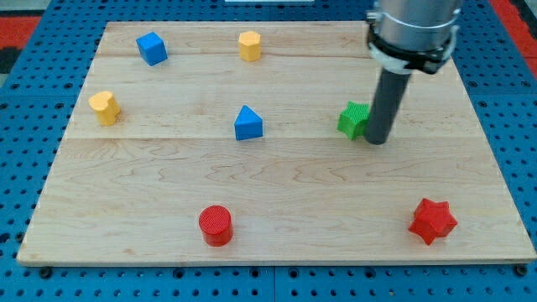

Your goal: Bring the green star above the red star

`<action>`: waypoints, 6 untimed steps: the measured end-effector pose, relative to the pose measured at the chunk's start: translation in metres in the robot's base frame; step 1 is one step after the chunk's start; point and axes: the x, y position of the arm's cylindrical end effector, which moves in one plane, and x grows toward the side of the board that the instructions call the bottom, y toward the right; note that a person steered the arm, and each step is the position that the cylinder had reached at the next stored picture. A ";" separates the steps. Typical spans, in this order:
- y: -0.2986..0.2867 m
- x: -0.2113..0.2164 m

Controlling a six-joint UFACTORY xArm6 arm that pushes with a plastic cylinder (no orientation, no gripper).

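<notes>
The green star (pixel 353 119) lies on the wooden board at the view's right of centre. My tip (pixel 377 140) stands right against the green star's right side, and the rod hides part of the block. The red star (pixel 433 221) lies near the view's bottom right corner of the board, well below and to the right of the green star and my tip.
A blue triangle (pixel 247 123) sits mid-board. A red cylinder (pixel 216 225) is near the bottom edge. A blue cube (pixel 152 48) and a yellow hexagon block (pixel 249 45) are near the top. A yellow block (pixel 105 107) is at the left. The board (pixel 277 184) lies on a blue pegboard.
</notes>
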 end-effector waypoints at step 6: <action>-0.015 -0.039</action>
